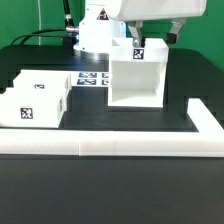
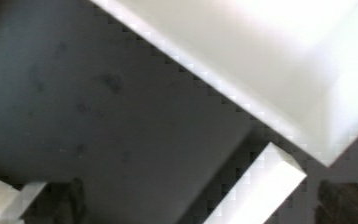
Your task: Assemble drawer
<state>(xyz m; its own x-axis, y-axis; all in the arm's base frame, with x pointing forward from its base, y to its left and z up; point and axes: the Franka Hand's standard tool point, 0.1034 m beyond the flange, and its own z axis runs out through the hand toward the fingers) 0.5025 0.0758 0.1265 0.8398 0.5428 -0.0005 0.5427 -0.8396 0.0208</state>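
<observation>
White border rail point(image 1: 110, 148) foremost, tray boxes point(image 1: 35, 100) beside casing point(image 1: 135, 80), end effector point(image 1: 153, 38) spread and empty above.

The exterior camera is looking downward across the border rail point(image 1: 140, 146) toward the casing point(image 1: 136, 75), from mid distance. The wrist camera is hovering very close over a white surface point(image 2: 282, 60); both are showing the dark table point(image 1: 110, 125).
</observation>
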